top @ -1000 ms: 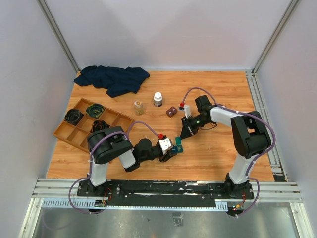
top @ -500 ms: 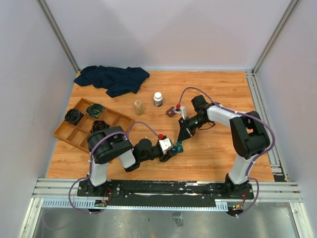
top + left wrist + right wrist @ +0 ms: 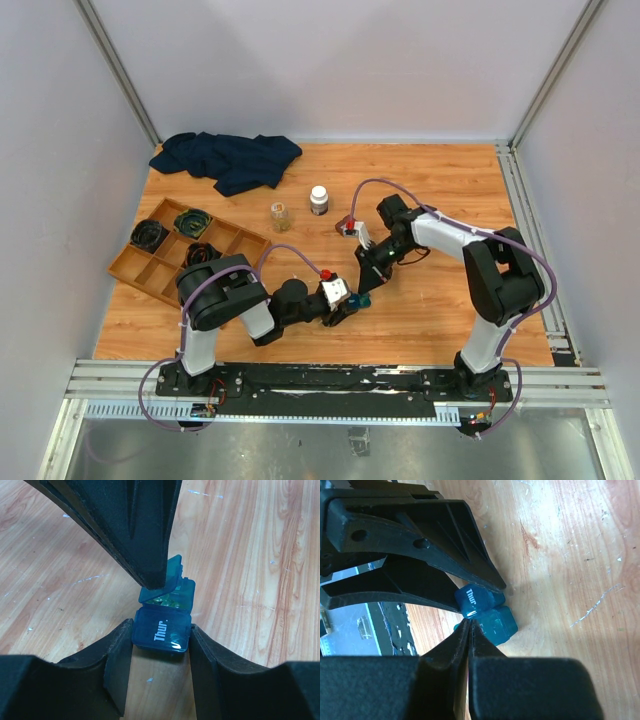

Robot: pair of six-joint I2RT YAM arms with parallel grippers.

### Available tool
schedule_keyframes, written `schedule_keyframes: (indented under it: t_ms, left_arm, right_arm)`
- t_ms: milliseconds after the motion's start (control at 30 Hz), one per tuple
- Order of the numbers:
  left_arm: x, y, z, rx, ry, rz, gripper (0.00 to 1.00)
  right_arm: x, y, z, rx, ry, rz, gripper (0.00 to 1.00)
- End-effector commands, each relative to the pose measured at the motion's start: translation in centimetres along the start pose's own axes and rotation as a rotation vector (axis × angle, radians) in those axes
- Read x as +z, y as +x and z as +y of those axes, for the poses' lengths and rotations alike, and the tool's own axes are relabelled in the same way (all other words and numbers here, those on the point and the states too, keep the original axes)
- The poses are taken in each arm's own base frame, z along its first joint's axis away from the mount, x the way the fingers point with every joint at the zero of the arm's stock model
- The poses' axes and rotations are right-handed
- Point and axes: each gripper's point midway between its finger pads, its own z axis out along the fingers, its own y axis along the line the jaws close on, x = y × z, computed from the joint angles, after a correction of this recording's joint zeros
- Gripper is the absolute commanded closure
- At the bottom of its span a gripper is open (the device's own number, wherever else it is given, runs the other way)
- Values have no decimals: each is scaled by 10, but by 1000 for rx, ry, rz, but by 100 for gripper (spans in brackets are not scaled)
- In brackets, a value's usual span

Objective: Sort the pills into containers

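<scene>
We found teal case (image 3: 162, 630) near middle of near table edge, "Thur" cell clamped between fingers of left gripper (image 3: 161, 640). Neighbouring lid (image 3: 172, 570) stood raised, pale pills (image 3: 167, 597) beneath. Right gripper (image 3: 471, 625) was pinched together, nothing seen between fingers, tip against that lid.

We judged lid work as step in hand. Advised: light push near lid's free edge, left clamp firm so case cannot pivot.

Left arm (image 3: 230, 295) lay low along near edge. Right arm (image 3: 450, 235) reached in from right edge, wrist pitched down.
</scene>
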Motion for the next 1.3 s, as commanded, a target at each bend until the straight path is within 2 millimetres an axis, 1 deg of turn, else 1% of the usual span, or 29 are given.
schedule_keyframes:
  t_ms: [0, 167, 433, 667, 800, 1133, 1267]
  left_arm:
    - [3, -1, -3, 16, 8, -1, 92]
    - [2, -1, -1, 16, -3, 2, 92]
    - [2, -1, 2, 16, -18, 1, 92]
    - [2, -5, 5, 19, -39, -9, 92]
    - [3, -5, 6, 23, -49, -8, 92]
    - [4, -3, 10, 38, -96, -4, 93]
    - [5, -2, 11, 28, -112, -2, 93]
  right_arm:
    - [-4, 2, 1, -60, 62, 69, 99]
    - [-4, 11, -8, -70, 120, 135, 100]
    - [0, 19, -10, -107, 155, 209, 99]
    - [9, 26, -11, -120, 165, 263, 99]
    - [9, 24, -9, -127, 166, 266, 99]
    - [-1, 13, -3, -181, 193, 230, 99]
    - [-2, 12, -5, -186, 210, 223, 99]
